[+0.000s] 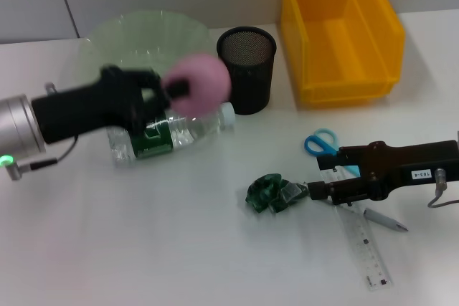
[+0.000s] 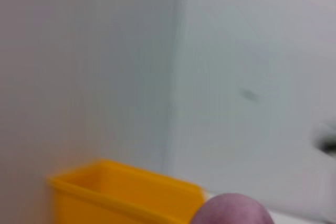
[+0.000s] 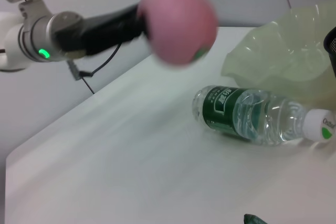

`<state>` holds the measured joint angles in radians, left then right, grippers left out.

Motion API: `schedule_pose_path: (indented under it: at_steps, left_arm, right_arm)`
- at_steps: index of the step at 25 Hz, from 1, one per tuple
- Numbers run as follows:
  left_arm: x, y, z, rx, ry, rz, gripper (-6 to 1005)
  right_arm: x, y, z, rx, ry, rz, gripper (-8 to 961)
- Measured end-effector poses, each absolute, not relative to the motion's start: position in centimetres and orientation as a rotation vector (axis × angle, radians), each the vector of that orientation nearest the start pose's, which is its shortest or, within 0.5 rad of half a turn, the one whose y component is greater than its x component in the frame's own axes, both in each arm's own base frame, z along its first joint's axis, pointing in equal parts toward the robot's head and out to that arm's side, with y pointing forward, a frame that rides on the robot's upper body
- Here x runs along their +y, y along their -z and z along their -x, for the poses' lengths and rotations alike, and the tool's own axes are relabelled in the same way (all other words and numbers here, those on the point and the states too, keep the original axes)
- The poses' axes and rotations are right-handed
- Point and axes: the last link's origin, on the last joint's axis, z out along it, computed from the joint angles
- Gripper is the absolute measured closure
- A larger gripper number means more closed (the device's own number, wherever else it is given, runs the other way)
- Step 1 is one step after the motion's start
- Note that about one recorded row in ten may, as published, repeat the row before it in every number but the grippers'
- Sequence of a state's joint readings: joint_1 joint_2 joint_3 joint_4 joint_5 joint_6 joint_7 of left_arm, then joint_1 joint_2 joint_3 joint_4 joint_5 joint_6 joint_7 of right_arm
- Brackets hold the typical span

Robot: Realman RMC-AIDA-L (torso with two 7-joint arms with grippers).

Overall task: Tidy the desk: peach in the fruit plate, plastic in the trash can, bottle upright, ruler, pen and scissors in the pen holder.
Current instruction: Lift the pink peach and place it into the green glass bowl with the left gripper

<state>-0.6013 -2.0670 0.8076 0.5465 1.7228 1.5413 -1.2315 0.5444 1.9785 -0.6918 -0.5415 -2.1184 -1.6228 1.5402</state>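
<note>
My left gripper [image 1: 179,89] is shut on the pink peach [image 1: 199,84], held in the air above the lying water bottle [image 1: 172,134] and just in front of the pale green fruit plate [image 1: 122,37]. In the right wrist view the peach [image 3: 178,23] hangs over the bottle [image 3: 252,115], with the plate [image 3: 283,59] behind. My right gripper [image 1: 312,191] rests low beside the crumpled green plastic [image 1: 272,193]. Blue scissors [image 1: 321,145], a clear ruler [image 1: 366,245] and a pen [image 1: 386,220] lie near the right arm. The black mesh pen holder [image 1: 247,68] stands upright.
A yellow bin [image 1: 341,30] stands at the back right and shows in the left wrist view as a yellow bin [image 2: 121,192]. A wall rises behind the table.
</note>
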Motion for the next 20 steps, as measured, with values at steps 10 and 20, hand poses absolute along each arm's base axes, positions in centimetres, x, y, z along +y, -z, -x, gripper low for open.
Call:
schedule_pose_path:
  at_steps: [10,20]
  left_arm:
    - [41.0,1.5,24.2,-0.575,0.829,2.174,910]
    - [43.0,2.7,25.0,-0.620,0.634,2.108,926]
  right_arm:
    - [31.5,-0.8,-28.9,0.943,-0.556,2.834,130]
    - [31.6,-0.6,-28.7,0.935,-0.543,2.844,131]
